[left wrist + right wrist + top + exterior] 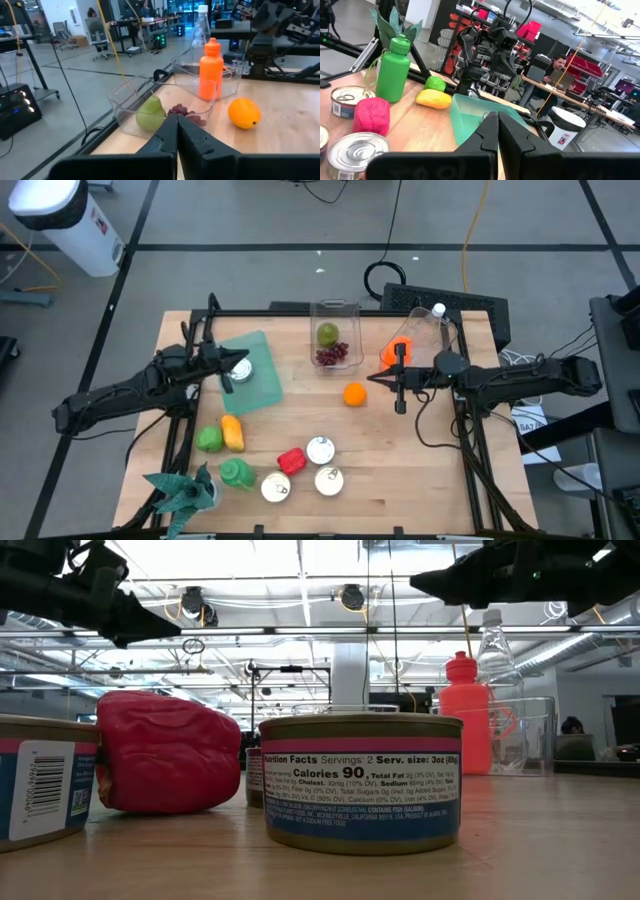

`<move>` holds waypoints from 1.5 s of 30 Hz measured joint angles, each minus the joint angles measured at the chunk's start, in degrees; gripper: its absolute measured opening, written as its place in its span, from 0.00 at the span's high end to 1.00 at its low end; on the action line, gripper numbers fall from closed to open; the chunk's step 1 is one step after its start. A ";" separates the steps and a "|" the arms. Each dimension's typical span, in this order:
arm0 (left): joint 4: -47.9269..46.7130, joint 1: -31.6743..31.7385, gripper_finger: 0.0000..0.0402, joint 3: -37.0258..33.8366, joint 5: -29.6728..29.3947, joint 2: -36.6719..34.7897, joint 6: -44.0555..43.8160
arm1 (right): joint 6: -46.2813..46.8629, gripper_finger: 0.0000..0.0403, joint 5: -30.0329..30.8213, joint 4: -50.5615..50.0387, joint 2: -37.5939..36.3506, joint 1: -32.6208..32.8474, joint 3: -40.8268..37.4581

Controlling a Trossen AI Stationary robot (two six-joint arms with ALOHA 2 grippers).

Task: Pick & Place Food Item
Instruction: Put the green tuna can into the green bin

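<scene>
My left gripper (229, 372) hangs shut over the green bin, touching nothing; in its wrist view the fingers (177, 136) meet. My right gripper (384, 380) is shut too, above the table just right of the orange (354, 394). The orange (244, 113) rests on the wood. A pear (151, 113) and grapes (183, 110) lie in a clear container (335, 332). A red pepper (291, 460), a yellow fruit (232, 431) and a green fruit (208, 440) lie near the near edge.
A second clear bin (432, 330) holds an orange bottle (210, 70) and a clear bottle. Three cans (320, 448) (329, 480) (276, 487), a green bottle (238, 473) and a green leafy plant (185, 490) stand near the near edge. Bare wood lies at the table's near right.
</scene>
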 joint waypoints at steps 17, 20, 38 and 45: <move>1.31 0.66 0.97 0.07 -0.57 0.02 3.08 | 6.26 1.00 6.40 -4.84 10.39 2.60 7.67; 1.31 0.66 0.95 0.07 -0.57 0.02 3.04 | 5.13 0.99 7.41 -4.19 12.34 3.37 7.69; 4.03 0.66 0.94 0.09 -0.61 0.04 3.84 | 14.58 0.99 19.16 -8.56 23.29 14.06 8.61; 6.40 0.66 0.99 0.11 -0.61 0.04 3.91 | 14.89 0.99 10.02 -8.15 28.97 18.53 13.25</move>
